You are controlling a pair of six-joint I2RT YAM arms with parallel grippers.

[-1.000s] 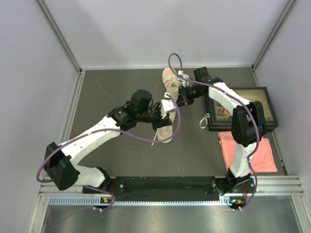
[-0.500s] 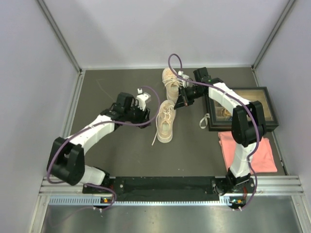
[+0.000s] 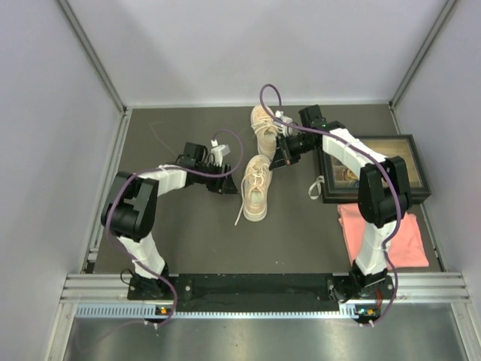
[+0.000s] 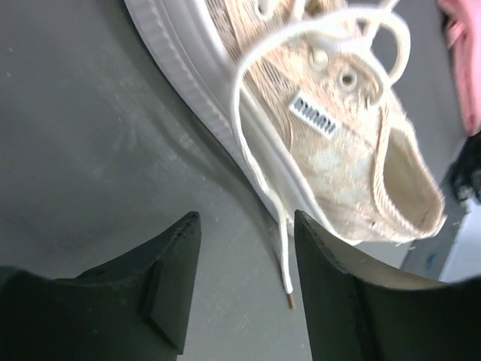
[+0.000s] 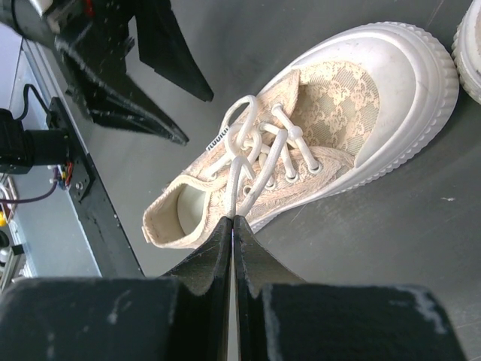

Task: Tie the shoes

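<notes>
Two beige shoes with white laces lie on the dark table: the near shoe [image 3: 255, 189] and the far shoe [image 3: 264, 126]. My right gripper [image 3: 281, 159] hovers over the near shoe [image 5: 301, 143], shut [image 5: 234, 219] on a strand of its white lace [image 5: 242, 177], which runs up from the eyelets. My left gripper [image 3: 228, 185] stands open just left of the near shoe [image 4: 338, 143], holding nothing [image 4: 246, 218]. A loose lace end [image 4: 285, 278] lies on the table between its fingers [image 4: 174, 274], touching neither.
A dark box sits at the right, with a white string [image 3: 315, 188] beside it. A pink cloth [image 3: 383, 235] lies in front of the box. The far shoe's heel [image 5: 470, 53] lies close to the near shoe. Walls enclose the table.
My left gripper opened, let go of the lace and pulled back to the left, off the near shoe. The right gripper stayed put, still shut on the lace.
</notes>
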